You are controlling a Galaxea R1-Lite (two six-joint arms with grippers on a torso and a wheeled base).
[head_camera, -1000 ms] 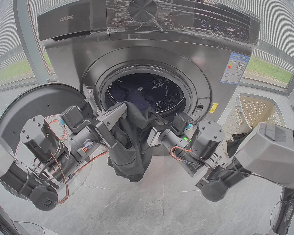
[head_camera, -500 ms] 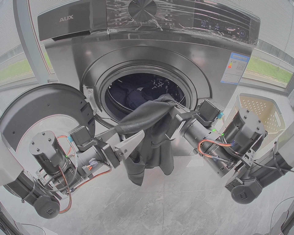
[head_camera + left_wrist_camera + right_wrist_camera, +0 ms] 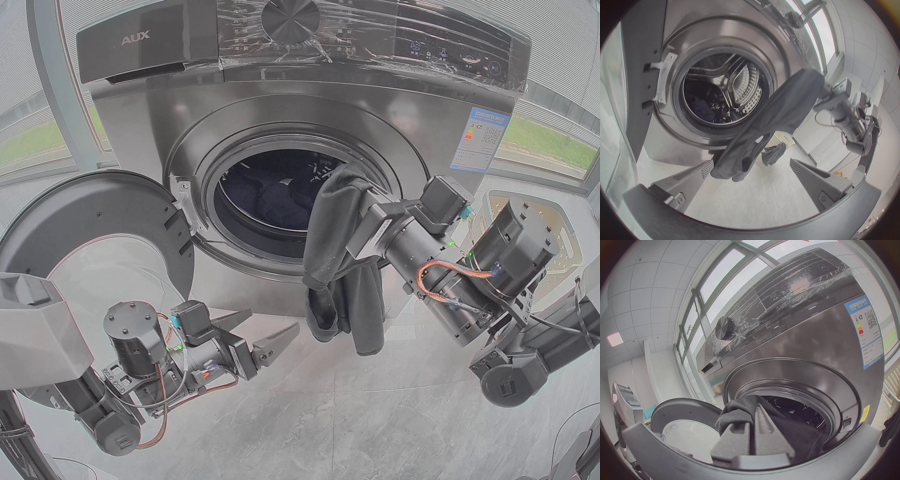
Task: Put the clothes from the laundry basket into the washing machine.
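Note:
A dark grey garment hangs from my right gripper, which is shut on it at the right rim of the washing machine's round opening. The cloth droops down past the door sill toward the floor. The same garment hangs in front of the drum in the left wrist view. In the right wrist view the fingers pinch the cloth. Dark clothes lie inside the drum. My left gripper is open and holds nothing, low over the floor below the door.
The machine's round door stands swung open at the left. A beige laundry basket sits at the right behind my right arm, with a dark garment hanging over its edge. Grey tiled floor lies in front.
My left gripper let go of the garment and dropped down and a little right to the floor area. My right gripper carried the garment up toward the drum's right rim, so it now hangs from that gripper alone.

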